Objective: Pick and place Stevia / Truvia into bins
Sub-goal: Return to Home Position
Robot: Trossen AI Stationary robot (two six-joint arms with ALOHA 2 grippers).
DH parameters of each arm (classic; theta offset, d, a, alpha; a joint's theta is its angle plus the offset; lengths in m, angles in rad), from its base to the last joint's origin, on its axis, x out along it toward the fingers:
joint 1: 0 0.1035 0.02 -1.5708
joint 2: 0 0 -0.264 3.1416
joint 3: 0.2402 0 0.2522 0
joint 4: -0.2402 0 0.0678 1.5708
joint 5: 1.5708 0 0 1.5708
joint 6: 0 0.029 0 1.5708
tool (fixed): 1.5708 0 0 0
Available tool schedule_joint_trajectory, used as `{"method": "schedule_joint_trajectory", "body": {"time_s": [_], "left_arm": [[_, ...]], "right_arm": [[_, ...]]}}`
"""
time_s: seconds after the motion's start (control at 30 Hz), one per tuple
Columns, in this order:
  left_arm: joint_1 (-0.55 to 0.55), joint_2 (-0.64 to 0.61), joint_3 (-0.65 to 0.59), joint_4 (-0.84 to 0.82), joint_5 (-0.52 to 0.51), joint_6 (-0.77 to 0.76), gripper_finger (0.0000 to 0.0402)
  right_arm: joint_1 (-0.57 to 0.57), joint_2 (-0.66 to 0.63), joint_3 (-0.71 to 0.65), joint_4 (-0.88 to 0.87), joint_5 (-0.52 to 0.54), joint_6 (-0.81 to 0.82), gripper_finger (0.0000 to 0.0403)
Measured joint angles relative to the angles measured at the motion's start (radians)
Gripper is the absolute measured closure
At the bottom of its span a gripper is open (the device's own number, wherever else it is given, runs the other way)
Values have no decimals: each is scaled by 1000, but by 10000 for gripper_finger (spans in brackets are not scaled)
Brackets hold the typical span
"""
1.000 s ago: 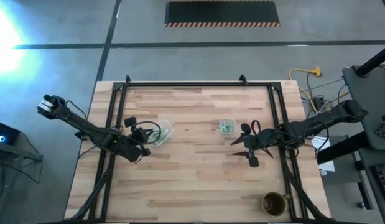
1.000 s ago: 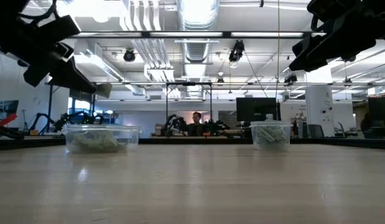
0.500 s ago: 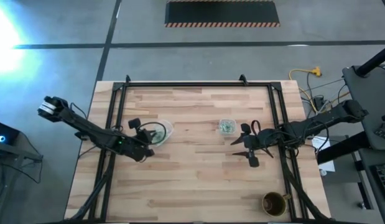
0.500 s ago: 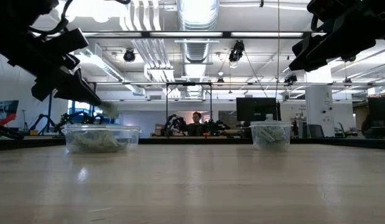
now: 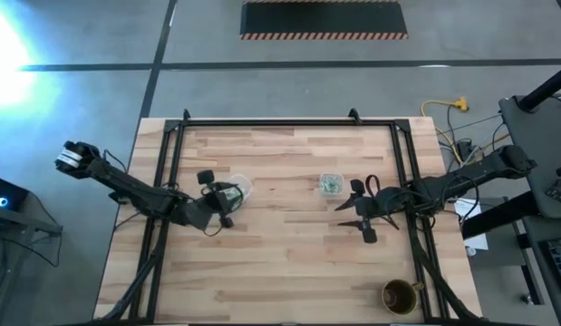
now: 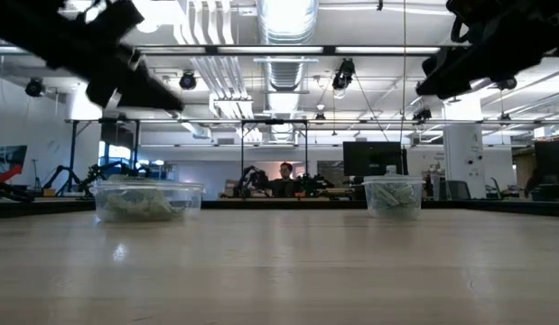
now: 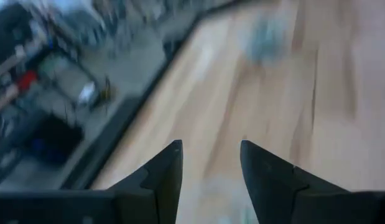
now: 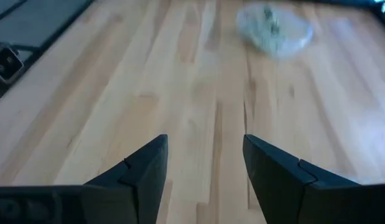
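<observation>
Green-and-white Stevia packets lie inside both clear bins. The larger bin (image 5: 235, 190) (image 6: 148, 200) stands left of the table's middle and the smaller bin (image 5: 331, 185) (image 6: 393, 195) right of it, each on its flat bottom. My left gripper (image 5: 222, 201) (image 7: 209, 144) hangs open over the larger bin's left part, well above its rim, with nothing between its fingers. My right gripper (image 5: 349, 212) (image 8: 204, 138) waits open above the bare wood, just near-right of the smaller bin. Its wrist view shows one bin of packets (image 8: 275, 28) farther off.
A round brown cup (image 5: 400, 295) stands at the table's near right corner. A black frame (image 5: 167, 181) runs along the table's left, far and right sides. Bare wood lies between and in front of the bins. Beyond the table a person (image 6: 284, 181) sits in the room.
My left gripper has swung toward the table's right, from beside the larger bin's near-left side to above it. Its fingers have tipped upward and its wrist has turned. The bins and my right arm have kept still.
</observation>
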Motion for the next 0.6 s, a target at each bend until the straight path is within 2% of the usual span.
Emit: {"method": "schedule_joint_trajectory", "body": {"time_s": [0.13, 0.33, 0.4, 0.53, 0.6], "left_arm": [[-2, 0, 4, 249, 1, 196, 256], [9, -2, 4, 382, 19, 347, 256], [40, -9, 4, 404, 95, 380, 256], [148, -63, 0, 421, 381, 404, 256], [212, -90, -7, 421, 486, 402, 256]], "right_arm": [[0, -4, 0, 87, -2, -61, 204], [0, -28, 0, 96, -2, -186, 204], [-2, -45, 4, 94, 0, -218, 204], [-2, -97, 28, 97, 1, -279, 204], [-2, -133, 33, 97, 0, -313, 204]]}}
